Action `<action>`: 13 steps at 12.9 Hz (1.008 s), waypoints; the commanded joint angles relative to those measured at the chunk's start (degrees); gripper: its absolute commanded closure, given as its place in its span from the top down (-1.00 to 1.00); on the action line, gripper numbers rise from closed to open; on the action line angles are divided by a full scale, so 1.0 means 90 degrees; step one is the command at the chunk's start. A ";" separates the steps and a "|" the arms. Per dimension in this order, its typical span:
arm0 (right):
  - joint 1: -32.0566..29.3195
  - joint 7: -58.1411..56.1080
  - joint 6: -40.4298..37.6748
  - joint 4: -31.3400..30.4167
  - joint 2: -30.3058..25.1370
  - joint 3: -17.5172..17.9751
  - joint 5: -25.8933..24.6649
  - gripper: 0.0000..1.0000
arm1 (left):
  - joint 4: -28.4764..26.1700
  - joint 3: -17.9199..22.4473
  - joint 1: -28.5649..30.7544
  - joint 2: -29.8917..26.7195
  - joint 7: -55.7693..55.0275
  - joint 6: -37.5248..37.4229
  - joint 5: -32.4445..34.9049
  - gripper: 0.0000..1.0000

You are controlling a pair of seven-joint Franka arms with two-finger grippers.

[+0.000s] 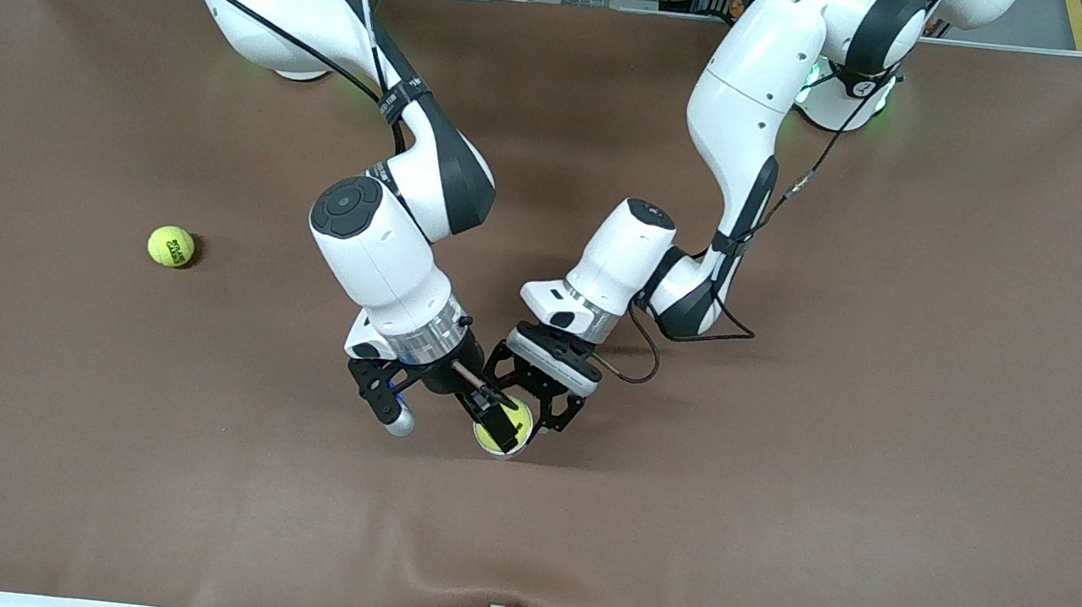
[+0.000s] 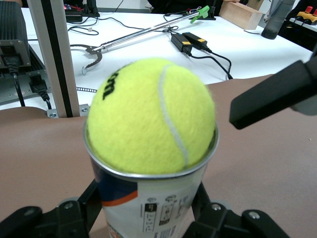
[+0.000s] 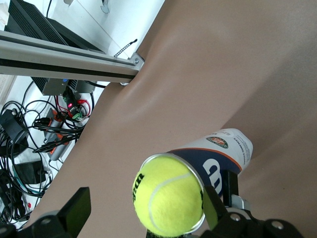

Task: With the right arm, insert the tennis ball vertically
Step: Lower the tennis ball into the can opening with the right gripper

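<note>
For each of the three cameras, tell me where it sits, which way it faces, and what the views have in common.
Front view: high across the table, facing both arms; right tool open over the can, left tool gripping it.
Left wrist view: on the left wrist, looking along its fingers at the tennis ball in the can's mouth.
Right wrist view: on the right wrist, looking down past its open fingers.
Shared: all show ball and can.

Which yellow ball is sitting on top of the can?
The fuzzy yellow tennis ball resting in the mouth of the white-and-blue can, held upright by the left claw. The other yellow tennis ball lies alone on the brown table.
</note>
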 commanded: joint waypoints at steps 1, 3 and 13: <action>0.0028 0.0008 -0.0063 0.0146 0.0031 -0.0024 0.0037 1.00 | 0.0170 0.0129 -0.0094 0.0168 -0.0036 0.0102 -0.0115 0.51; -0.0001 0.0095 -0.0064 0.0224 0.0021 0.0005 0.0105 -0.16 | 0.0170 0.0129 -0.0094 0.0168 -0.0036 0.0102 -0.0115 0.51; 0.0037 0.0310 0.0454 0.0459 0.0264 -0.0034 0.0780 -0.28 | 0.0170 0.0129 -0.0094 0.0207 -0.0036 0.0102 -0.0115 0.51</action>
